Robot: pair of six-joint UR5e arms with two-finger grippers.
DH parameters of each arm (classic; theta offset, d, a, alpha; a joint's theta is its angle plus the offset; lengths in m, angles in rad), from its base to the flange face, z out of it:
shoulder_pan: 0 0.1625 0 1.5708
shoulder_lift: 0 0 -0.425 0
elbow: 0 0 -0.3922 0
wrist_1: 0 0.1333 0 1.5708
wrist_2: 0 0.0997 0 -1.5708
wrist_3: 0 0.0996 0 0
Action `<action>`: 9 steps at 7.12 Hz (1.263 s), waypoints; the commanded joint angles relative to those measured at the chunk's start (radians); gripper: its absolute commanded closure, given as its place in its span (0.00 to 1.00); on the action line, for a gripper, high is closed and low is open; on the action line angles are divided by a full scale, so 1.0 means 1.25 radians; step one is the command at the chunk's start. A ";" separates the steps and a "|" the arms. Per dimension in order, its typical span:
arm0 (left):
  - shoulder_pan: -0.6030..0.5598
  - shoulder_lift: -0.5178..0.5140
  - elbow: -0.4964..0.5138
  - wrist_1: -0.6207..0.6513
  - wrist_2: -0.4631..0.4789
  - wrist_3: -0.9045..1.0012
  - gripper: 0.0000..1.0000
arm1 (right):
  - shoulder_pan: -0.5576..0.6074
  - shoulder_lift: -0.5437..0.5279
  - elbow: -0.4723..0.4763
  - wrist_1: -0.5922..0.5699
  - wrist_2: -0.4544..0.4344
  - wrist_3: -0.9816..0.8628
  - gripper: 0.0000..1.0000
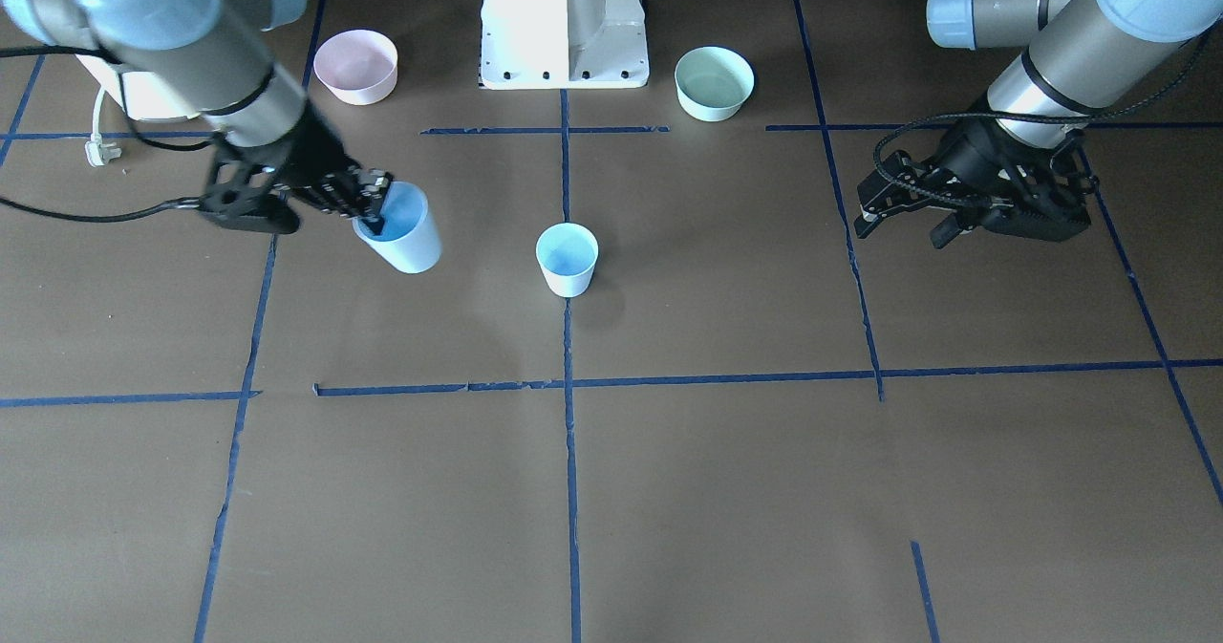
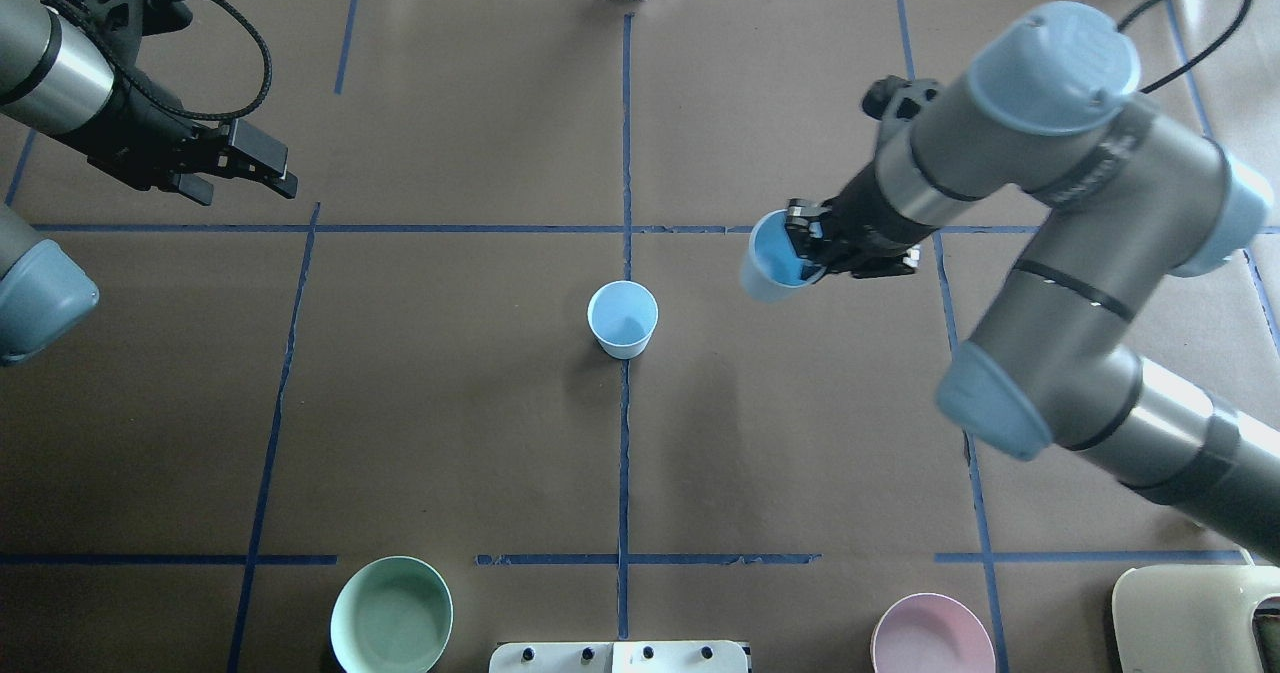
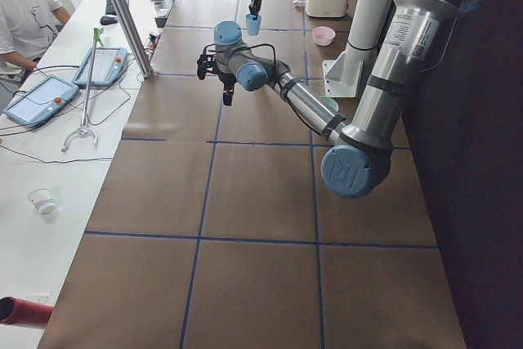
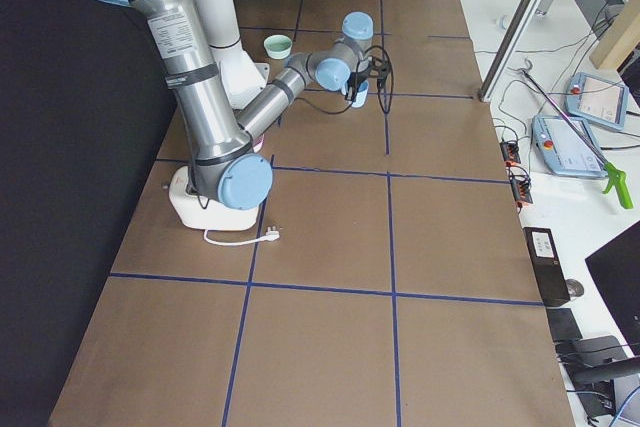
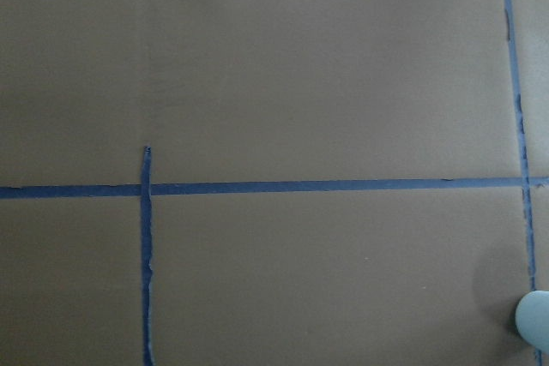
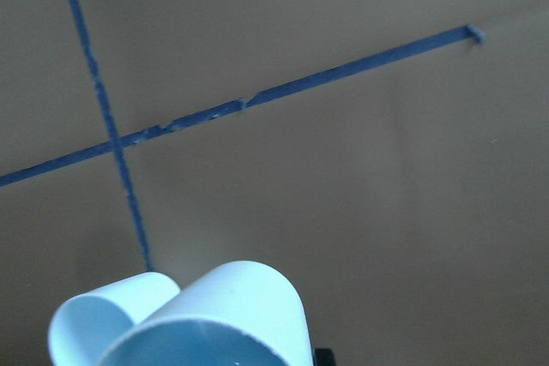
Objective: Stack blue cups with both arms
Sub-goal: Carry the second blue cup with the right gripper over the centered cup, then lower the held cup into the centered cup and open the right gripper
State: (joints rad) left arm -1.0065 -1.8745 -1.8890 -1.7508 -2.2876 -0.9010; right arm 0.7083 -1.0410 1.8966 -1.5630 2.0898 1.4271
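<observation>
One blue cup [image 1: 567,259] stands upright at the table's middle on the centre tape line; it also shows in the overhead view [image 2: 622,319]. My right gripper [image 1: 373,208] is shut on the rim of the second blue cup [image 1: 403,237], one finger inside it. It holds that cup tilted above the table [image 2: 768,271], apart from the standing cup. In the right wrist view the held cup [image 6: 227,319] fills the bottom edge and the standing cup [image 6: 90,327] shows beside it. My left gripper [image 1: 900,230] hangs open and empty far to the side [image 2: 245,183].
A pink bowl [image 1: 355,66] and a mint-green bowl [image 1: 714,82] stand near the white pedestal base [image 1: 564,27]. A white plug and cable [image 1: 96,151] lie under the right arm. Blue tape lines grid the brown table. An operator sits at the side bench [image 3: 24,6].
</observation>
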 commanded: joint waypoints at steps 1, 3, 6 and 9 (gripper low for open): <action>-0.002 0.009 0.002 0.000 0.002 0.007 0.00 | -0.093 0.170 -0.055 -0.085 -0.089 0.134 1.00; -0.001 0.009 0.003 0.000 0.004 0.005 0.00 | -0.105 0.191 -0.094 -0.081 -0.091 0.155 1.00; 0.000 0.009 0.002 0.000 0.004 0.005 0.00 | -0.113 0.198 -0.135 -0.077 -0.092 0.152 1.00; 0.000 0.009 0.002 0.000 0.002 0.005 0.00 | -0.120 0.200 -0.148 -0.076 -0.094 0.147 1.00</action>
State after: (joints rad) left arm -1.0063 -1.8638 -1.8867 -1.7503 -2.2839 -0.8943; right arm 0.5605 -0.7928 1.7165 -1.6588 1.9729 1.6137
